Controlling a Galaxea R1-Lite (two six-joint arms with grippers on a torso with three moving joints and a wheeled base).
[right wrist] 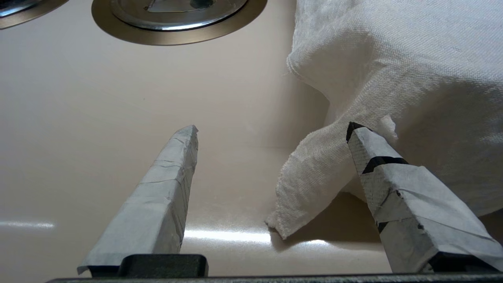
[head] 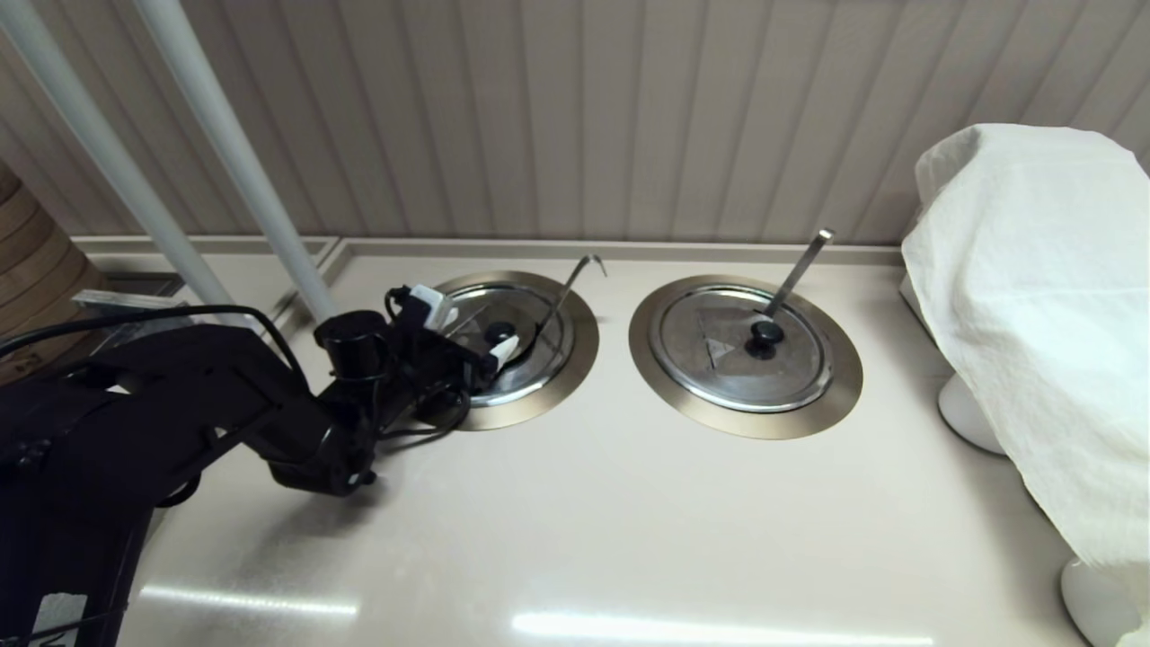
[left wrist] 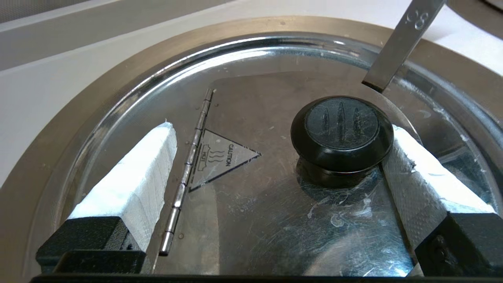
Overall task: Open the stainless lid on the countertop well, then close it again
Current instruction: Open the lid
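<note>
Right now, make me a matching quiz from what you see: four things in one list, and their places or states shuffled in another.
Things:
1. left tool
2. right tool
3. knob
4. cloth

Places or states:
A. white, draped over something at the right end of the counter
B. open, one finger on each side of the knob
C. open, above bare counter beside the cloth
D. black, at the centre of the lid

Pairs: 1-B, 2-C, 3-D, 4-A

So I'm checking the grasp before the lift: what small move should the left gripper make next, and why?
Probably close the left gripper on the black knob: its fingers are open, one already beside the knob and the other across the hinge line, and the stainless lid's flap is slightly raised over the countertop well.
</note>
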